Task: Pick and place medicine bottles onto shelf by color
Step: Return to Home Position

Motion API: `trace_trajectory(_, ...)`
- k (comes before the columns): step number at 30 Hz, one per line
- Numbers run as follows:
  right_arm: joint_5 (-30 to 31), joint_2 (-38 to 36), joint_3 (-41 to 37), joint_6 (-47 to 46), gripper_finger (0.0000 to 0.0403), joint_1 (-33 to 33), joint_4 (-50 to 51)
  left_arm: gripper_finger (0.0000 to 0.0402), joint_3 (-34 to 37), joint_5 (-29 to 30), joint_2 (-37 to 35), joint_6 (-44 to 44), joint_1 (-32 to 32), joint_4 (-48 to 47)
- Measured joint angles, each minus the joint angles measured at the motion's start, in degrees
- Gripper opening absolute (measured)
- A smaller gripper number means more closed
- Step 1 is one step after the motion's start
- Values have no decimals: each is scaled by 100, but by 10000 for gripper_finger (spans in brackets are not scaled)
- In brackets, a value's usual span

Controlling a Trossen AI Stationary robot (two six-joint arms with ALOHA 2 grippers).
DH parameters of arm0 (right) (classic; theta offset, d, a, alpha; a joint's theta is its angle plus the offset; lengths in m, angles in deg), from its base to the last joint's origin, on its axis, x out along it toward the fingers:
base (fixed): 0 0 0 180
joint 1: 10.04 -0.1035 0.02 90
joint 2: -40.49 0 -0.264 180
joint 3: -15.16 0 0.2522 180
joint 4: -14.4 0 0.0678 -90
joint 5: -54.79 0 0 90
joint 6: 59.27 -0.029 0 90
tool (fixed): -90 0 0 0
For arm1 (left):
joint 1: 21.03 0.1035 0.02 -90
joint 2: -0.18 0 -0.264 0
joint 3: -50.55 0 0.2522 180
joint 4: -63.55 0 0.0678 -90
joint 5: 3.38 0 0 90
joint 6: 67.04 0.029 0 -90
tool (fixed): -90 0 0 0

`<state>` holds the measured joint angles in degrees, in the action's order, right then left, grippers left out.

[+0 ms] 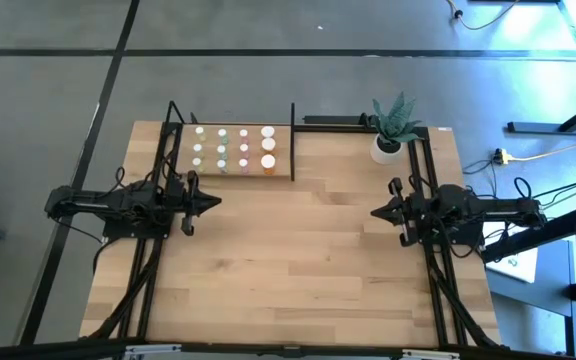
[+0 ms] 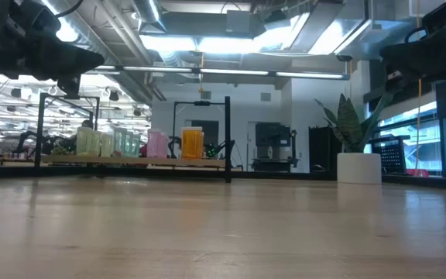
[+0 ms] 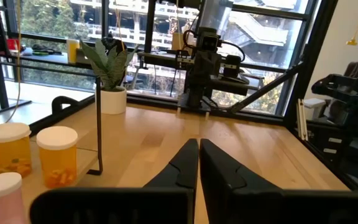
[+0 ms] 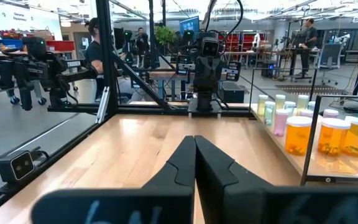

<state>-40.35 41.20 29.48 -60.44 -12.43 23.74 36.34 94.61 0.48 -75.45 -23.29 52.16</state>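
Several medicine bottles (image 1: 232, 149) with white caps stand upright in rows on the shelf (image 1: 211, 176), a pale board at the table's far left with a black upright end bar (image 1: 292, 140). The orange bottles (image 4: 331, 144) are nearest that bar, then pink (image 2: 157, 144) and green ones (image 2: 105, 142). My left gripper (image 1: 215, 200) is shut and level at the table's left side, just in front of the shelf. My right gripper (image 1: 376, 212) is shut and level at the right side. Neither holds anything.
A white pot with a spiky green plant (image 1: 389, 135) stands at the far right of the table. Black frame rails (image 1: 438, 290) run along both sides. The wide middle of the wooden tabletop (image 1: 298, 250) lies between the grippers.
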Motion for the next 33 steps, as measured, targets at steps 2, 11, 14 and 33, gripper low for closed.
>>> trace_trajectory(2, 0, 0, 0, 4, 6, 0, -2, 4, 0, 0, 0, 0, 0, 0)
trace_trajectory(11, 0, 0, 2, 14, 6, 0, 0, 11, 0, 2, 0, 2, 0, 0)
trace_trajectory(14, 0, 0, 2, 16, 6, 2, 0, 17, 0, 2, 0, 2, 0, 0)
trace_trajectory(33, 0, 0, 2, 16, 6, -2, 2, 11, 0, 4, 0, 2, -2, 2)
